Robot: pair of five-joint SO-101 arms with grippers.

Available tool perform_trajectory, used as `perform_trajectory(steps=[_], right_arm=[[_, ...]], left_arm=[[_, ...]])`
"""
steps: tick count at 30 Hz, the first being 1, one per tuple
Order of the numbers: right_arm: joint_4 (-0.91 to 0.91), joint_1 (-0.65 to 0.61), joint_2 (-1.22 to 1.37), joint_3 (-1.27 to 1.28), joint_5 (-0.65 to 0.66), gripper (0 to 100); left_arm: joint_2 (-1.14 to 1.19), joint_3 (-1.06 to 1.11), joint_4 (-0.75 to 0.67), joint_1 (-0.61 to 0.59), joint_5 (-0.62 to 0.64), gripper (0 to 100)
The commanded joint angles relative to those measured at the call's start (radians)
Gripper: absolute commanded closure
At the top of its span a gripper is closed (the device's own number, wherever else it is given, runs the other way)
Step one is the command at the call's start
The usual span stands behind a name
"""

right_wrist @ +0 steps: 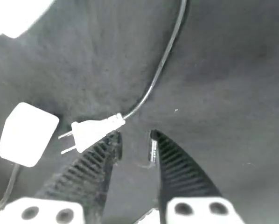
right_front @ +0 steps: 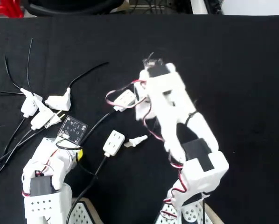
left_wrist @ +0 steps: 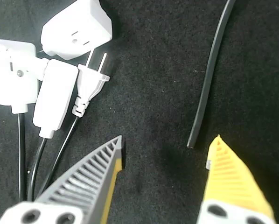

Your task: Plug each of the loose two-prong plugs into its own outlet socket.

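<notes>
From up high, I see the black table with my left arm low by the near edge. My right arm is stretched out over the middle. One loose plug lies just beside a white socket block. More white blocks lie in a bunch near the left arm, and black cords run off from them.

On the left wrist camera, the left pincer is wide open with nothing in it. It hangs over bare table. A second plug lies past the grey finger. Its two prongs point at a socket and almost touch it. A black cord end lies near the yellow finger.

On the right wrist camera, the right pincer is open just a little and holds nothing. A white plug lies right beside one black finger, maybe touching it; I can't quite tell. A white block sits near its prongs.
</notes>
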Motion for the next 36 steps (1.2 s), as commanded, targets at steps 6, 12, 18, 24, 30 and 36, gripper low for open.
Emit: perform_trajectory(steps=[6, 12, 18, 24, 30, 36], right_arm=[[-0.311, -0.058, -0.059, 0.206, -0.091, 90.3], [-0.265, -0.037, -0.067, 0.240, -0.083, 90.4], [-0.247, 0.041, -0.124, 0.154, -0.081, 90.6], [-0.183, 0.035, -0.177, 0.153, -0.081, 90.6], [-0.253, 0.038, -0.166, 0.266, -0.084, 90.5], [-0.388, 0.040, -0.097, 0.305, -0.081, 90.6]], left_arm=[[-0.006, 0.019, -0.002, -0.012, -0.008, 71], [-0.006, 0.019, -0.002, -0.012, -0.008, 71], [-0.006, 0.019, -0.002, -0.012, -0.008, 71], [-0.006, 0.019, -0.002, -0.012, -0.008, 71], [-0.006, 0.019, -0.002, -0.012, -0.008, 71], [-0.006, 0.019, -0.002, -0.012, -0.008, 71]])
